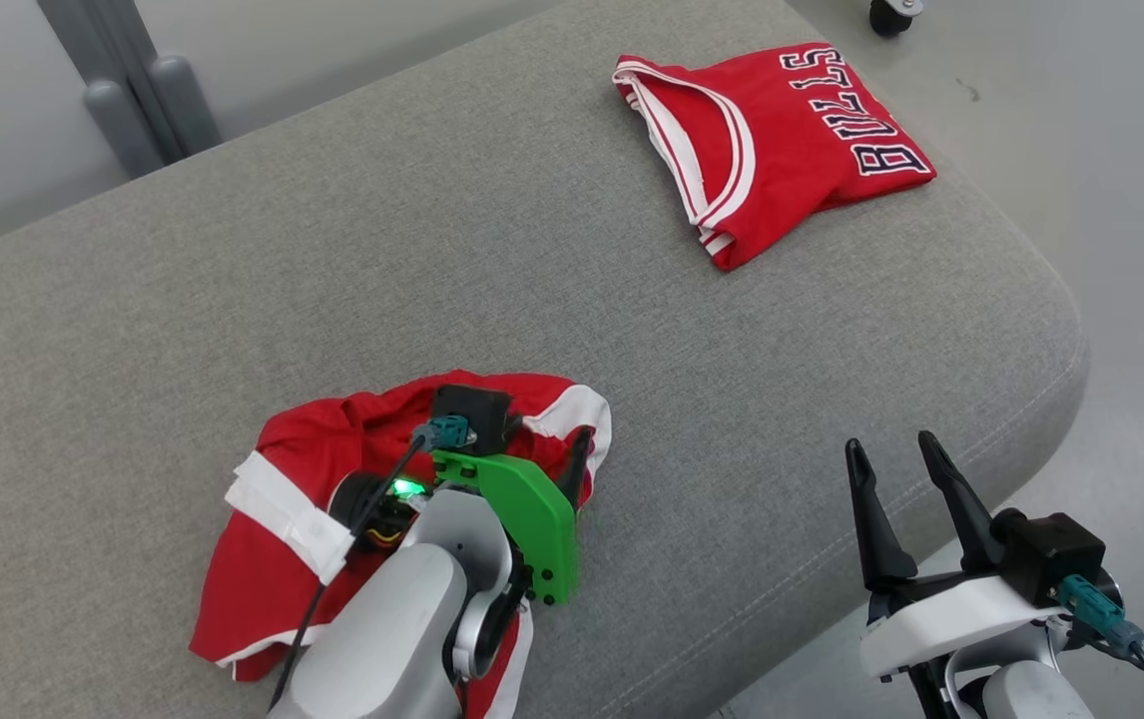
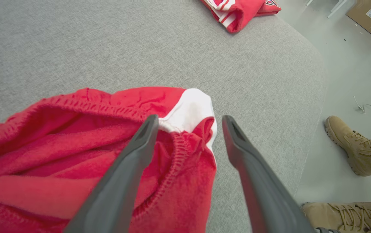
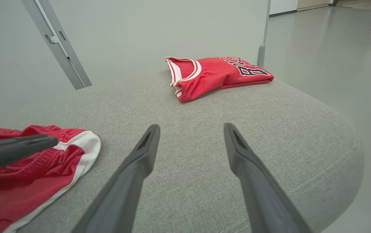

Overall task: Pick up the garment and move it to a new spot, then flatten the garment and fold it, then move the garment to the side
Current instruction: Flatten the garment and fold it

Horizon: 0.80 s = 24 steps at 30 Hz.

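Opening stage of the task, by appearance. Red garment [image 1: 243, 599] bunched in a heap at lower left of the head view on the grey padded tabletop [image 1: 532, 250], not yet lifted; relocation, flattening, folding and setting aside all judged outstanding. Left gripper [image 2: 188, 119] angled down over the heap's right-hand edge, jaws spread fully, one finger above the gathered red waistband, the other above bare tabletop just beside the white trim; nothing clamped, contact with the cloth impossible to tell. Left forearm entering from the bottom edge of the head view. Right gripper [image 1: 889, 444] at lower right, near the tabletop's rounded edge, fingers pointing up-frame, likewise wide apart and empty, well apart from the garment. Folded red jersey [image 1: 782, 150] at upper right. Person's tan boots [image 2: 354, 149] on the floor, right of the left wrist view.
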Motion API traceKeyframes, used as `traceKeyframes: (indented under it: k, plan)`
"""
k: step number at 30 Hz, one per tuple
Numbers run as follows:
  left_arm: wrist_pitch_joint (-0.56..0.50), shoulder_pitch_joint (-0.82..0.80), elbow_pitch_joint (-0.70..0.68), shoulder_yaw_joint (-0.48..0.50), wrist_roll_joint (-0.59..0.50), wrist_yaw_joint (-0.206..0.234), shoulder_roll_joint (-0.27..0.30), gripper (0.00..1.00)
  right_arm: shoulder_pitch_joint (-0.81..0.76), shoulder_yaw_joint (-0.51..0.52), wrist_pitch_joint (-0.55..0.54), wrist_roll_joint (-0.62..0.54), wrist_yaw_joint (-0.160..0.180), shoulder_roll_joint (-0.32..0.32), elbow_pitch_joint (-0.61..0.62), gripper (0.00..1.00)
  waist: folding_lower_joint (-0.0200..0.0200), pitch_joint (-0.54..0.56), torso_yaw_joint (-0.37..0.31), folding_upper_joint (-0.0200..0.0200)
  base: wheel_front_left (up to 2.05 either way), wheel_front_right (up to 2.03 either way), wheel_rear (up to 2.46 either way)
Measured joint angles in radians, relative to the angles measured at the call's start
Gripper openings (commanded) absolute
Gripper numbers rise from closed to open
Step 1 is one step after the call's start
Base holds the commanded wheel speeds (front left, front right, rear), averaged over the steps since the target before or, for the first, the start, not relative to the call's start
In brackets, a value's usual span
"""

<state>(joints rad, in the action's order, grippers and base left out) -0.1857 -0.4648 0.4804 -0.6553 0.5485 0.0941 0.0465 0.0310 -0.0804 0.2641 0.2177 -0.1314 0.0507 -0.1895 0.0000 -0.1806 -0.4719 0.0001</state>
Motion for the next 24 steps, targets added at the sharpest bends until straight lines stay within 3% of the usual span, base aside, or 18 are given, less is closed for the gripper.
traceKeyframes:
  k: [1,3,6,9,14,15,18,24]
  plan:
    - [0.004,-0.005,0.009,0.003,0.002,0.005,0.000,1.00,0.000,0.000,0.000,0.000,0.000,0.000,0.000,1.00,0.0000,-0.001,-0.002,0.0000,0.00,0.00,0.00]
    - [0.012,-0.018,0.041,0.007,0.002,0.016,0.001,0.87,0.004,-0.002,0.000,0.000,0.000,0.000,0.000,1.00,0.0000,0.000,-0.003,0.0000,0.00,0.00,0.00]
    - [0.021,-0.024,0.078,0.003,-0.004,0.020,0.001,0.88,0.011,-0.005,0.000,-0.002,0.000,0.000,-0.001,1.00,0.0000,0.003,-0.005,0.0000,0.00,0.00,0.00]
    - [0.018,-0.024,0.104,0.001,0.013,0.017,0.001,0.72,0.012,-0.002,0.000,-0.005,0.000,0.000,-0.001,1.00,0.0000,0.006,-0.003,0.0000,0.00,0.00,0.00]
    - [0.029,-0.024,0.130,-0.012,0.025,0.015,0.001,0.68,0.012,-0.005,0.000,-0.007,0.000,0.000,-0.003,1.00,0.0000,0.006,-0.008,0.0000,0.00,0.00,0.00]
    - [0.029,-0.024,0.131,-0.015,0.031,0.013,0.001,0.62,0.012,-0.005,0.000,-0.007,0.000,0.000,-0.003,1.00,0.0000,0.006,-0.009,0.0000,0.00,0.00,0.00]
    - [0.030,-0.029,0.138,-0.028,0.041,0.005,0.001,0.00,0.012,-0.007,0.000,-0.007,0.000,0.000,-0.003,1.00,0.0000,0.003,-0.013,0.0000,0.00,0.00,0.00]
    - [0.054,-0.053,0.133,-0.030,0.076,-0.021,0.001,0.00,0.011,-0.006,0.000,-0.001,0.000,0.000,-0.004,1.00,0.0000,0.002,-0.024,0.0000,0.00,0.00,0.00]
